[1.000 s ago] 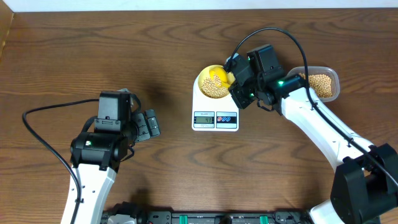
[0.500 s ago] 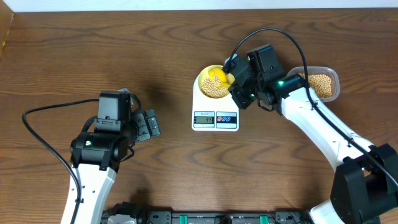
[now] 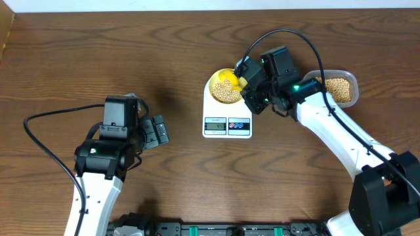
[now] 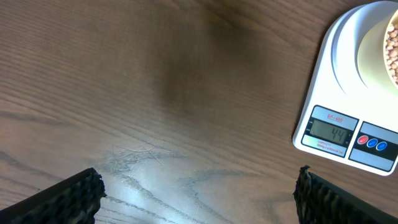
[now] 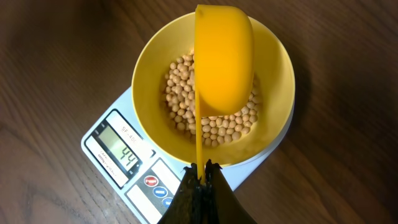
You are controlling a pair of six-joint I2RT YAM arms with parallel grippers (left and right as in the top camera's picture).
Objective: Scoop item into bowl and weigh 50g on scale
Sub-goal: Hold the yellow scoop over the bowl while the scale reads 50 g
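Observation:
The white scale (image 3: 227, 117) stands mid-table; its display reads 44 in the right wrist view (image 5: 121, 152) and in the left wrist view (image 4: 339, 132). The pale yellow bowl (image 5: 152, 68) sits on it, holding tan beans (image 5: 180, 96). My right gripper (image 5: 201, 171) is shut on the handle of a bright yellow scoop (image 5: 224, 59), held tipped on its side over the bowl. In the overhead view the scoop (image 3: 231, 80) is above the bowl (image 3: 214, 85) and the right gripper (image 3: 252, 84) is just right of it. My left gripper (image 4: 198, 193) is open and empty over bare wood left of the scale.
A clear plastic tub (image 3: 352, 80) with more beans (image 3: 338, 90) stands right of the scale, behind the right arm. The left arm (image 3: 118, 141) rests at the table's left. Cables loop from both arms.

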